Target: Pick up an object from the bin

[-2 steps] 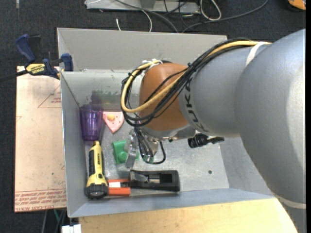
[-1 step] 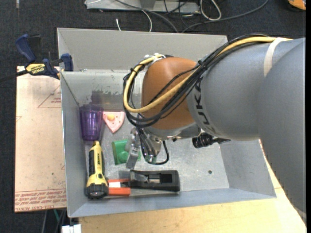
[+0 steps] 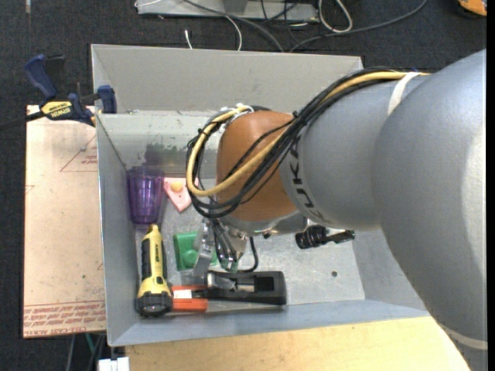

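At the left of the grey metal bin stood a see-through purple plastic cup. In front of it lay a yellow and black flashlight. Right beside the cup lay a small pink piece.

Next came a small green plastic block, low down near the middle of the bin floor. The gripper hung just to the right of the green block, very close to it. I could not tell if they touched, or if the gripper was open or closed.

Just past the gripper, by the near wall, lay a long black tool with an orange end.

The green block looked light and hard, and not easy to break. Its flat sides seemed the best place to squeeze it. It might be a bit slippery.
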